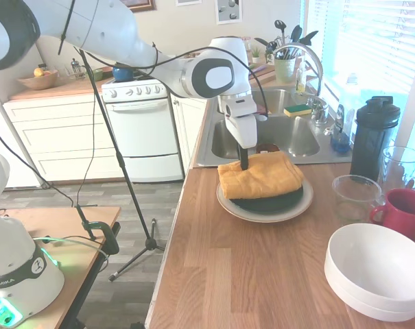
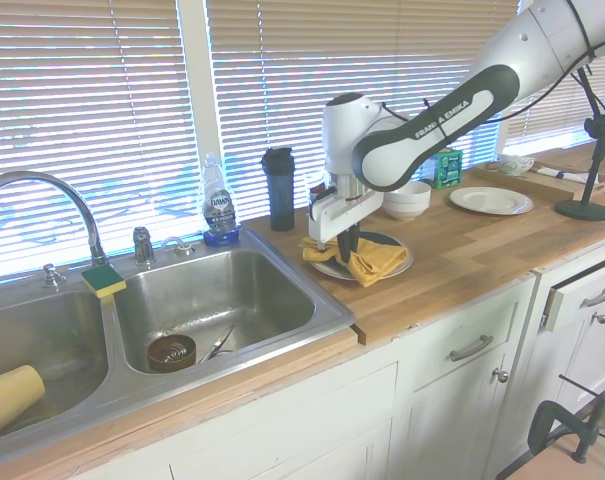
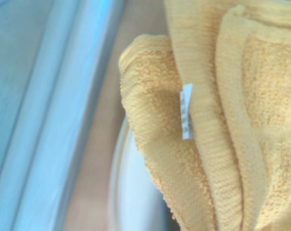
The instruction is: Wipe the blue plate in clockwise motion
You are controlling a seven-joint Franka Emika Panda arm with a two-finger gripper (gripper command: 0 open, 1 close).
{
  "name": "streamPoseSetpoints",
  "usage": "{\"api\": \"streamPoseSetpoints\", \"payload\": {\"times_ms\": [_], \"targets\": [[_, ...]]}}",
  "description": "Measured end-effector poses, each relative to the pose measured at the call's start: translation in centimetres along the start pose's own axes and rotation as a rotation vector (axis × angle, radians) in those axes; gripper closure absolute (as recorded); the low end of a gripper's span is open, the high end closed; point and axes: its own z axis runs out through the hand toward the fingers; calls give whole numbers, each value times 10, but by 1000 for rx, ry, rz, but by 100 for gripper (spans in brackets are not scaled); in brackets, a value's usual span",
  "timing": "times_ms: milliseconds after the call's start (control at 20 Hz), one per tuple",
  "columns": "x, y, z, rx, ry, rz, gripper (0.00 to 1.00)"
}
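First exterior view: the white arm reaches in from the upper left, and its pincer (image 1: 244, 163) points straight down onto a folded yellow towel (image 1: 259, 174). The dark fingers look pressed together, tips sunk into the towel's edge at about 10 o'clock of the dish stack; whether they actually pinch the cloth, I cannot tell. The blue plate (image 1: 274, 202) lies right under that towel, only a dark crescent peeking out at 5 to 6 o'clock, directly below and just right of the pincer. It sits on a larger cream plate (image 1: 262, 214) on the wooden counter (image 1: 248, 274), just in front of the steel sink (image 1: 276, 137). At 3 o'clock of the plates stand a clear plastic cup (image 1: 354, 197), a red mug (image 1: 406, 211) and a black shaker bottle (image 1: 374, 137); stacked white bowls (image 1: 378, 271) rest at 4 o'clock.

Second exterior view: now the arm comes in from the right, the pincer (image 2: 348, 243) planted down on the yellow towel (image 2: 367, 260), which spills over the front of the cream plate (image 2: 397, 270). The blue plate (image 2: 385, 240) shows as a thin dark sliver at the stack's far side, just behind the pincer. A dish soap bottle (image 2: 218, 205) stands at 9 o'clock, by the sink (image 2: 222, 300).

Wrist view: close and blurry, the yellow towel (image 3: 212, 120) fills the picture with a small white tag (image 3: 186, 110) on its fold; a pale plate rim (image 3: 121, 192) and a strip of counter (image 3: 107, 96) show beside it.
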Motion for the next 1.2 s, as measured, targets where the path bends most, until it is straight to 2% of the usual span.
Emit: {"api": "streamPoseSetpoints", "payload": {"times_ms": [350,650,900,1200], "targets": [[57,6,6,-14,27,89,100],[78,26,10,-39,44,123,100],[72,56,6,-49,47,133,100],[37,88,2,-49,41,106,100]]}}
